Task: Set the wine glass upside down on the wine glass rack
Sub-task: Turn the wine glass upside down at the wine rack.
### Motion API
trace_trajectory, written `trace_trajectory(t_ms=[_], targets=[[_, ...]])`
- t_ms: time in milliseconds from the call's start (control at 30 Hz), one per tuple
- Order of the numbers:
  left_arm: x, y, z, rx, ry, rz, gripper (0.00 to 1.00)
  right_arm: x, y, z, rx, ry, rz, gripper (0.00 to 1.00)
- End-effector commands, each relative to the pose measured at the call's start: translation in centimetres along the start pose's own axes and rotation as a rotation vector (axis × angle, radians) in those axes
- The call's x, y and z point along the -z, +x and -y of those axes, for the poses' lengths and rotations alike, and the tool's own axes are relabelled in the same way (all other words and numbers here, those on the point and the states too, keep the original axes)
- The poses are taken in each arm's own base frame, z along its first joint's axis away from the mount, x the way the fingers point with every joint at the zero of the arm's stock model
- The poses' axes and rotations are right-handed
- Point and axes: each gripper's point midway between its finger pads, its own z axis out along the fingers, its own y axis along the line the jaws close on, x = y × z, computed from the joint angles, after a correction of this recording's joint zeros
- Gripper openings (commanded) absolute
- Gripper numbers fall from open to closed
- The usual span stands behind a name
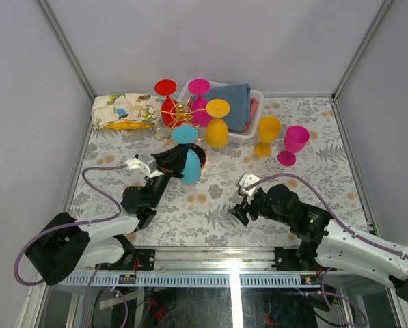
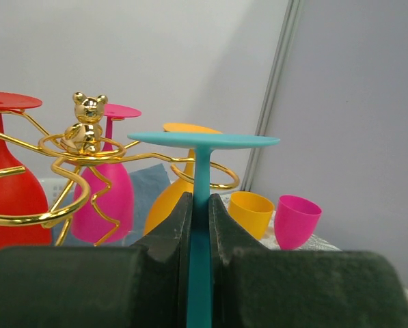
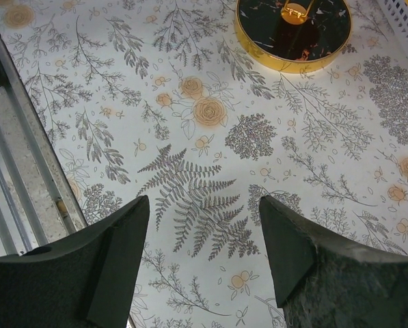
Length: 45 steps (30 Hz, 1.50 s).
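My left gripper [image 1: 171, 159] [image 2: 201, 203] is shut on the stem of a teal wine glass [image 1: 190, 164] [image 2: 202, 160]. I hold it upside down, with its flat foot on top, just in front of the gold wire wine glass rack [image 1: 180, 113] [image 2: 87, 147]. A red glass [image 2: 5, 198], a magenta glass [image 2: 109, 198] and an orange glass [image 2: 171, 201] hang upside down on the rack arms. One gold loop sits right behind the teal stem. My right gripper [image 1: 243, 199] [image 3: 204, 205] hovers open over the tablecloth, with nothing in it. The rack's round dark base [image 3: 292, 31] lies ahead of it.
A yellow glass [image 1: 267, 133] [image 2: 251, 212] and a magenta glass [image 1: 294, 143] [image 2: 296, 220] stand upright to the right of the rack. A white basket [image 1: 253, 116] with blue cloth sits behind the rack. A patterned cloth bundle [image 1: 124, 111] lies at the back left.
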Motion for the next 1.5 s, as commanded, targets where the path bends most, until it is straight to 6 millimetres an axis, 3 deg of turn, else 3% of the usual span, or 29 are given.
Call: trace_trajectory(t_ms=[0, 767, 1067, 1467], targets=[[-1.6, -3.4, -0.4, -0.020, 0.003, 0.142, 0.00, 0.4, -2.9, -0.3, 0.002, -0.022, 0.065, 0.73], [-4.3, -0.3, -2.7, -0.091, -0.016, 0.089, 0.00, 0.5, -2.8, -0.7, -0.009, -0.043, 0.045, 0.73], [-5.5, 0.7, -1.8, -0.084, 0.039, 0.074, 0.00, 0.6, -2.6, -0.7, -0.018, -0.042, 0.038, 0.73], [-4.2, 1.5, -0.6, -0.045, 0.106, 0.035, 0.00, 0.3, -2.5, -0.8, -0.017, -0.046, 0.032, 0.73]])
